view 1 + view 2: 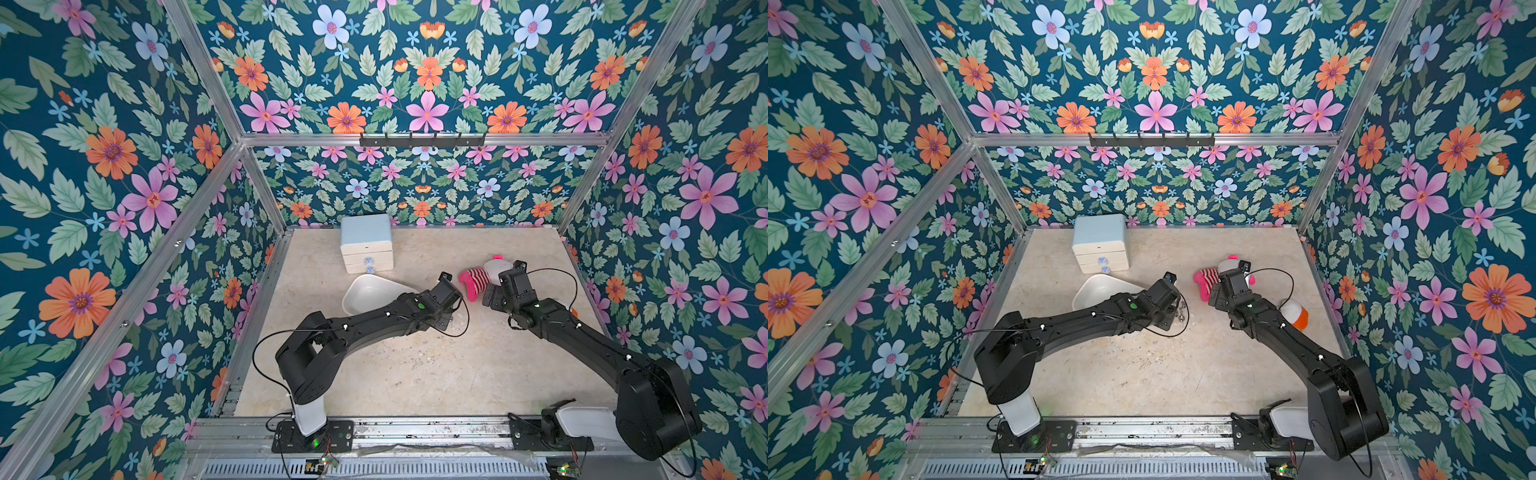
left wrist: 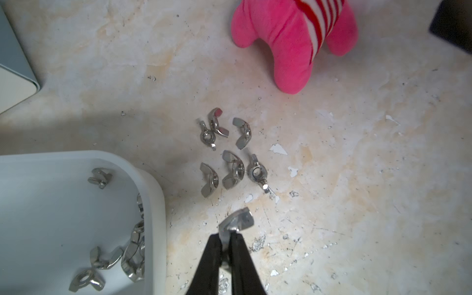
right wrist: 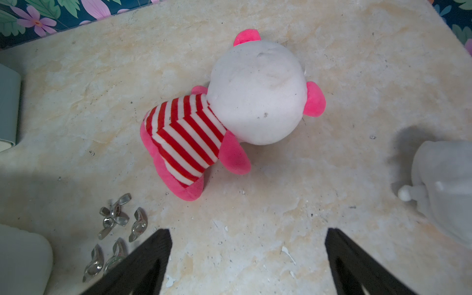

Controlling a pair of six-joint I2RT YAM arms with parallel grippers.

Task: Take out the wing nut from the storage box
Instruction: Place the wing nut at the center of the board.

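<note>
Steel is pinched between the narrow black fingers (image 2: 213,255) of the left gripper (image 2: 226,238): one wing nut (image 2: 237,220) is held by a wing, already outside the storage box (image 2: 153,194) and over bare table (image 2: 357,178); whether it touches the surface cannot be told; a grip on the wing is judged to suit so small a piece, since the body is free to drop cleanly; setting it down is judged to be the step in hand.

Clock directions are read in a top view, with twelve at the back wall. Six loose nuts (image 2: 231,155) are laid just ahead, toward two o'clock, well short of the plush toy (image 2: 288,40) farther along roughly the same line; the box is found at about nine o'clock, several nuts (image 2: 102,258) lying inside against its wall; its rounded rim is near the fingers, so a straight descent is judged safer than a sideways swing; the chest of drawers (image 1: 365,237) is set toward eleven o'clock, well apart.

The right gripper (image 3: 247,232) is held wide and empty at about three o'clock, facing the toy; open table is seen toward six o'clock.
</note>
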